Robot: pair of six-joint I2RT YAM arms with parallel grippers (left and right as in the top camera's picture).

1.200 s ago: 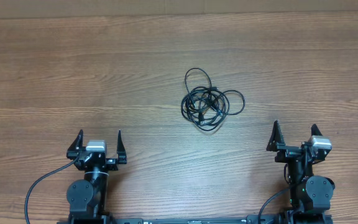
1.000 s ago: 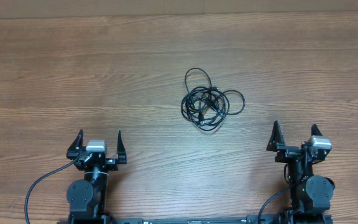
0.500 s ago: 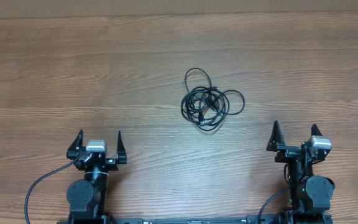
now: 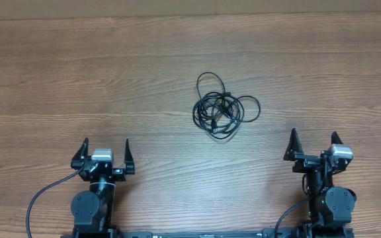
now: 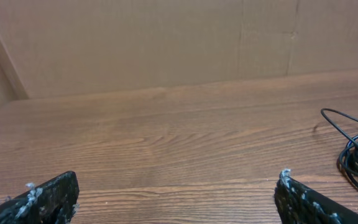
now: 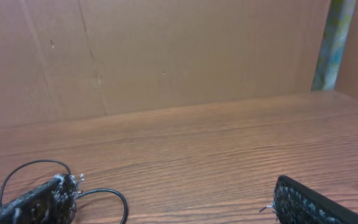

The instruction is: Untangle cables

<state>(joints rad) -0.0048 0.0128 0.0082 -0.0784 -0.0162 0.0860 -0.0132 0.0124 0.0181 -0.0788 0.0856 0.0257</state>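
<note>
Lying tangled, cables [image 4: 222, 108] well beyond left gripper [image 4: 106, 143], right gripper [image 4: 315, 135]

Nothing readable anywhere tbh, no text, labels, brands or numbers in any of the views.

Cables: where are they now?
Overhead: the cables lie tangled near the middle of the table, ahead of and between the left gripper and right gripper, nearer the right.
</note>
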